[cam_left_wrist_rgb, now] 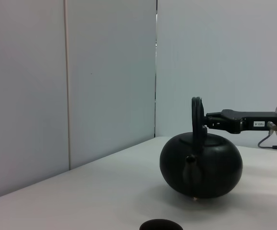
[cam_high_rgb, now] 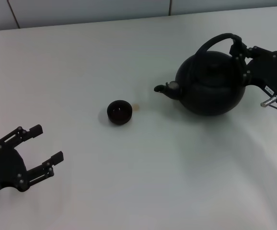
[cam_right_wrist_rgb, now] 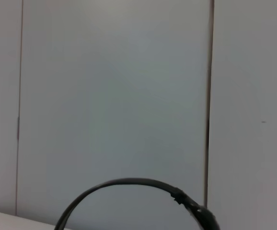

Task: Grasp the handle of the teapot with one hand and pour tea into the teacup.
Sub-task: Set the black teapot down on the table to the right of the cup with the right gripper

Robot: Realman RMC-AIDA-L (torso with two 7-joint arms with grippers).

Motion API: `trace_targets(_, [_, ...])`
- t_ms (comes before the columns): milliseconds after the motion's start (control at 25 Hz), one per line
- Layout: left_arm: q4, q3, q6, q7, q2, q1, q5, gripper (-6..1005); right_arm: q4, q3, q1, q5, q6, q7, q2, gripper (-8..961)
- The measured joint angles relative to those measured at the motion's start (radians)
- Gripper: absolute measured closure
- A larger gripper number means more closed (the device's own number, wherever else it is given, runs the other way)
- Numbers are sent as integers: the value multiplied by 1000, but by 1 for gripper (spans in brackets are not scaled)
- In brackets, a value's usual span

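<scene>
Right tool (cam_high_rgb: 238, 51) clamped on arched black handle (cam_high_rgb: 210, 42) of round matte teapot (cam_high_rgb: 210, 86).

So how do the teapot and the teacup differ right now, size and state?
The teapot is far bigger than the teacup. The teapot has a spout and an arched handle; the teacup has neither. The right gripper is at the teapot's handle, while the teacup stands free, with the left gripper open and well short of it. Both are black, round and upright on the white table.
</scene>
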Motion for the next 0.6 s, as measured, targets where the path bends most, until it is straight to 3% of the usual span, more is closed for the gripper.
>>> trace_targets(600, [0, 0, 3, -1, 0, 3, -2, 200, 29, 3, -3, 2, 25, -16, -2, 867])
